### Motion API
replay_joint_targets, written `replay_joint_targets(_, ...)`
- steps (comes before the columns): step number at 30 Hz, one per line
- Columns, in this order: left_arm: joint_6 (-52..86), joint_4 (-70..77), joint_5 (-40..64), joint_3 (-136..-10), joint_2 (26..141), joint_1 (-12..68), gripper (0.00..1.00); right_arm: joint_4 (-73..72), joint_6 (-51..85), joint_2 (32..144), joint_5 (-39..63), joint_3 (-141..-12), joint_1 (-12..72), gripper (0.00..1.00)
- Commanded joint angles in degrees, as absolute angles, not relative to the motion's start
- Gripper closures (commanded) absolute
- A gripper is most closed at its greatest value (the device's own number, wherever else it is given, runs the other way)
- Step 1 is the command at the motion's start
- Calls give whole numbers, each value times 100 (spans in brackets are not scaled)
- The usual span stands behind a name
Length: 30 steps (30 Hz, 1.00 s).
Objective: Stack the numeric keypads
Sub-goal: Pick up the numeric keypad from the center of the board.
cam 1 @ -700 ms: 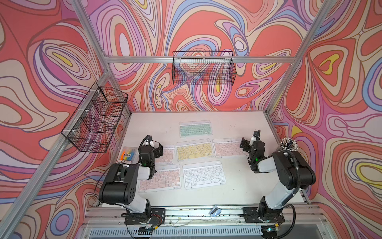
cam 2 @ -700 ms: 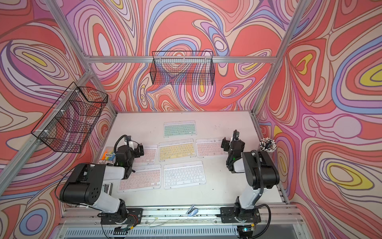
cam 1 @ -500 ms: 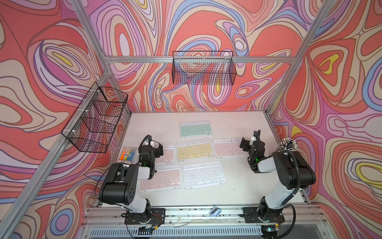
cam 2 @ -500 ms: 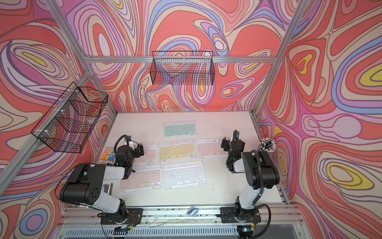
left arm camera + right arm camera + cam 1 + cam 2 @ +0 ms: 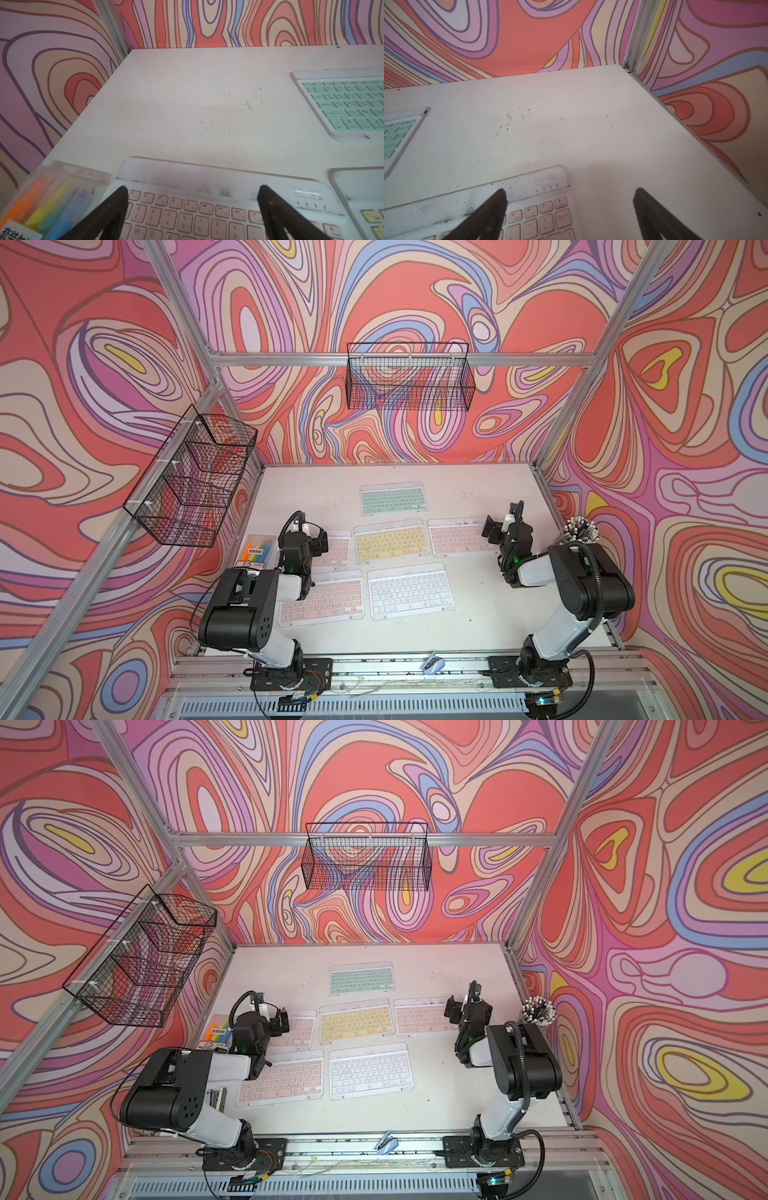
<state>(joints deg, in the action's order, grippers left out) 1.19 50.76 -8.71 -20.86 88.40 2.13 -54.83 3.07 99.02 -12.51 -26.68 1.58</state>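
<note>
- Both pincers gape wide, holding nothing. My left gripper [image 5: 192,188] hangs over the back-left pink keypad [image 5: 337,549], and my right gripper [image 5: 570,191] straddles the right pink keypad [image 5: 457,537] at its end.
- The six numeric keypads [image 5: 390,540] lie flat and unstacked.
- Risk: the slim frames sit flush, so my fingers may skid, shove a neighbour, or drag the highlighter packet [image 5: 257,549] just beside.
- My left arm hides part of that keypad. Whether my tips touch the keys, I can't tell.

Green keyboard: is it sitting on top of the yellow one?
No, the green keyboard lies flat on the table by itself, apart from the yellow keyboard.
</note>
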Motion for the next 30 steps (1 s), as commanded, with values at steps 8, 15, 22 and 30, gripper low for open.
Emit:
replay_joint_targets(8, 150, 5106, -809, -2154, 8844, 169, 0, -5562, 281, 9881, -1231, -2658, 166, 2)
replay_joint_targets(15, 127, 5061, -914, -2184, 8775, 220, 0, -5431, 311, 9725, -1477, -2692, 171, 2)
replay_joint_targets(22, -542, 4240, -1983, -2329, 7872, 1029, 0, -1884, 927, 8773, -1694, -4306, 235, 2)
replay_joint_targets(30, 649, 2630, -2973, -2739, 6595, 1355, 0, 1810, 1783, 9207, -2397, -6376, 921, 2)
